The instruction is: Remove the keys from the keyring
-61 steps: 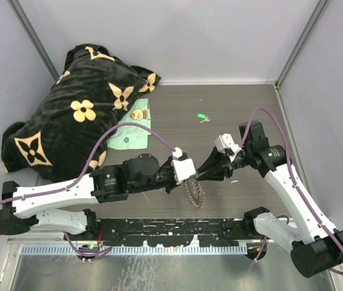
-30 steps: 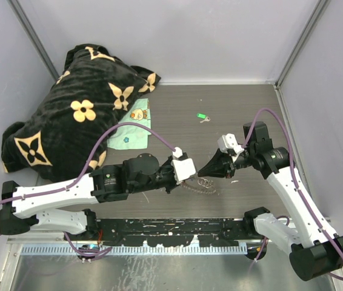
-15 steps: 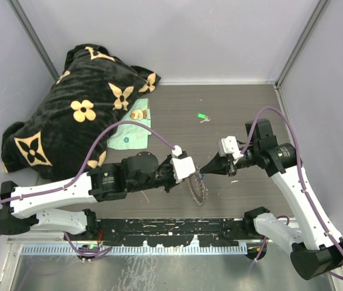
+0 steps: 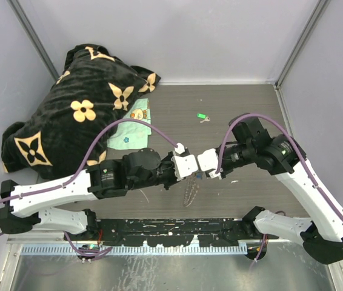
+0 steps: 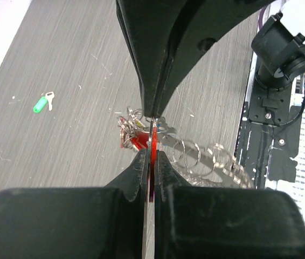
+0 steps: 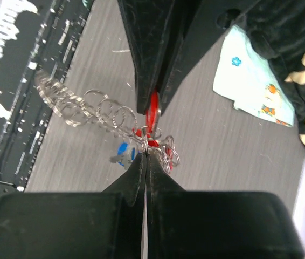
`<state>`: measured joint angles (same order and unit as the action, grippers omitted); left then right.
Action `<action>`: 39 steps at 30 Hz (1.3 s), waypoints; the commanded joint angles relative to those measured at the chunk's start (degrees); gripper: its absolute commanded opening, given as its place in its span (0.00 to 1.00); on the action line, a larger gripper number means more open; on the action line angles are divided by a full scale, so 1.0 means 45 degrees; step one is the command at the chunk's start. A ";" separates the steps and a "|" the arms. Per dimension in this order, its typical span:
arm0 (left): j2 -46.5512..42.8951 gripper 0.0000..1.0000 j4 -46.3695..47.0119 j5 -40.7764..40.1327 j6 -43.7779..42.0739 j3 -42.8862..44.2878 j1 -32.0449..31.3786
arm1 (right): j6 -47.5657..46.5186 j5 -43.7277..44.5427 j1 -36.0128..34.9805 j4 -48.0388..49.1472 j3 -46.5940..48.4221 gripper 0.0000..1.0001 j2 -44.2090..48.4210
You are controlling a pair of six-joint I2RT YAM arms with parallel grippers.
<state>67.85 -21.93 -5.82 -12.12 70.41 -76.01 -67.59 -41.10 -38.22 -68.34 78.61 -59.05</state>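
My left gripper is shut on a key's red plastic tag, which stands edge-on between its jaws. Facing it tip to tip, my right gripper is shut on a small wire ring in the bunch of keys. A blue-tagged key hangs beside that bunch. The keyring, a chain of linked loops, dangles below both grippers and trails off in the wrist views. From above, the left gripper and the right gripper meet over the front middle of the table.
A loose green-tagged key lies further back on the grey table. A black flowered blanket fills the back left, with a pale green cloth at its edge. Walls close three sides; a black rail runs along the front.
My right gripper has closed and turned, right at the left gripper's tips. The keyring has swung and now hangs nearly edge-on. The left gripper has kept its grip.
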 commanded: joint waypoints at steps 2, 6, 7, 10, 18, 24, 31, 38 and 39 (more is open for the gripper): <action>0.0045 0.00 0.1253 -0.0098 -0.0145 0.0550 -0.0024 | -0.0384 0.3388 -0.0938 -0.1181 0.1383 0.01 -0.0728; 0.0073 0.00 0.1749 -0.0095 0.0004 0.0235 -0.0024 | -0.0148 0.4241 -0.1672 -0.1585 0.1456 0.01 -0.1029; 0.0062 0.00 0.1896 -0.0102 0.0043 0.0122 -0.0024 | -0.0103 0.4184 -0.1716 -0.1574 0.1408 0.01 -0.0996; 0.0056 0.00 0.2278 -0.0073 0.0151 -0.0145 -0.0024 | 0.0074 0.3531 -0.1723 -0.1444 0.1331 0.01 -0.0774; -0.0251 0.00 0.2871 0.0122 0.0538 -0.0817 -0.0024 | 0.0436 0.0809 -0.0619 -0.1001 0.0945 0.01 -0.0106; -0.0638 0.00 0.2817 0.0245 0.0499 -0.1034 -0.0024 | 0.2080 -0.1886 0.1346 0.1399 -0.1280 0.17 0.0810; -0.0814 0.00 0.2611 0.0334 0.0227 -0.1031 -0.0022 | 0.2931 -0.3584 0.2744 0.2334 -0.1803 0.27 0.0780; -0.1044 0.00 0.2531 0.0327 0.0057 -0.1071 -0.0018 | 0.3009 -0.5195 0.3416 0.2399 -0.2036 0.33 0.0488; -0.1078 0.00 0.2535 0.0324 0.0057 -0.1108 -0.0018 | 0.3009 -0.5350 0.3446 0.2411 -0.2151 0.33 0.0502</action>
<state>66.32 -15.70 -4.69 -11.18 64.69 -76.20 -55.24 -57.89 -23.59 -59.94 69.69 -56.64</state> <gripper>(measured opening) 0.024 0.320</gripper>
